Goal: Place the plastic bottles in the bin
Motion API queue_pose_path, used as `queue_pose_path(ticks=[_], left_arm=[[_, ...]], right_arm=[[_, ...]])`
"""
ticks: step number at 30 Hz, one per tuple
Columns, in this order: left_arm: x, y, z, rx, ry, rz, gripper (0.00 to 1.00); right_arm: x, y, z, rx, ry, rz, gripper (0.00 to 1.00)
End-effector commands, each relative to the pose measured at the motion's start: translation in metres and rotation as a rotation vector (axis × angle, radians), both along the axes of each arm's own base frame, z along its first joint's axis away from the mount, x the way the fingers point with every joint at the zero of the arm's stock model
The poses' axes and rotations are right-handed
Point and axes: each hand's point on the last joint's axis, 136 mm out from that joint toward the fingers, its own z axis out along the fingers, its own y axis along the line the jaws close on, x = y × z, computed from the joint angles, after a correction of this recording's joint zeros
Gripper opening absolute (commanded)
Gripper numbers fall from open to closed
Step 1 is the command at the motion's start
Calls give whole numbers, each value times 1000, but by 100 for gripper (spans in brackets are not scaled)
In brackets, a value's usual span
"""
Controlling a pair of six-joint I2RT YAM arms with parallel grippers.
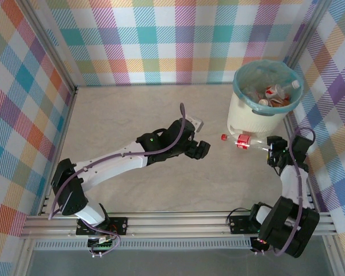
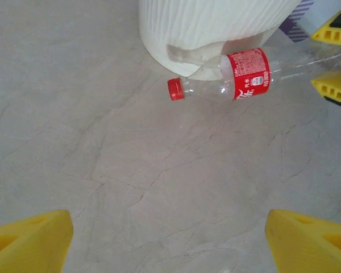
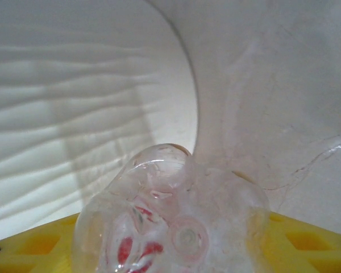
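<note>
Right wrist view: clear bottle (image 3: 170, 216), base end nearest, clamped between yellow fingers (image 3: 34, 247); right gripper (image 3: 170, 250) grips it. Left wrist view adds its red cap (image 2: 175, 89) and red label (image 2: 248, 73), with the bottle horizontal just beside the bin (image 2: 216, 25). Top view places the bin at the table's (image 1: 132, 109) far right corner, other bottles (image 1: 276, 92) inside. Left gripper (image 1: 201, 148) is mid-table, jaws apart, empty.

Up close the bottle (image 3: 170, 216) is one big blur, its lower half lost off the bottom edge, and it covers the inner tips of the right fingers (image 3: 312, 242). Can't tell if they're pressing it! From the left wrist, the bin (image 2: 216, 23) is chopped off up top, the bottle's base runs off the right edge, and the left fingers (image 2: 28, 242) are just corner tips. From above, the bottles (image 1: 274, 94) inside the bin are too jumbled to count.
</note>
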Motion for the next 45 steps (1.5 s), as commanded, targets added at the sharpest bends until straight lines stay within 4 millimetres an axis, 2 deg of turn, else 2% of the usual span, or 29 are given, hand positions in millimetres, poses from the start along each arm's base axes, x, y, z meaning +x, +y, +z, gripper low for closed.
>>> queue_pose_path(ticks=[1, 5, 9, 12, 18, 24, 27, 31, 34, 38, 42, 45], left_arm=[[-4, 9, 20, -22, -22, -10, 88], [-6, 13, 31, -29, -43, -22, 88], [-7, 21, 47, -41, -75, -25, 88], [-10, 28, 62, -59, -103, -25, 88], [-19, 49, 92, -90, -166, -19, 88], [-23, 70, 116, -131, -225, 19, 89], [-24, 76, 123, -151, -239, 38, 89], [-25, 79, 124, -164, -231, 58, 89], [-24, 82, 124, -165, -226, 70, 89], [-23, 84, 122, -150, -225, 84, 89], [-20, 87, 121, -140, -225, 98, 89], [-19, 87, 119, -133, -220, 104, 89]], right_arm=[[-13, 10, 21, -116, 11, 127, 59], [-25, 24, 52, -200, -24, 248, 56], [-36, 48, 85, -275, -38, 400, 55], [-40, 66, 122, -348, -84, 498, 53], [-59, 92, 189, -456, -139, 620, 49], [-65, 94, 267, -559, -222, 621, 46], [-58, 91, 311, -611, -270, 606, 43], [-42, 80, 353, -704, -292, 572, 42], [-29, 69, 377, -782, -289, 540, 42], [-8, 54, 394, -873, -280, 490, 41], [16, 42, 394, -957, -244, 453, 41], [25, 30, 387, -1040, -166, 425, 41]])
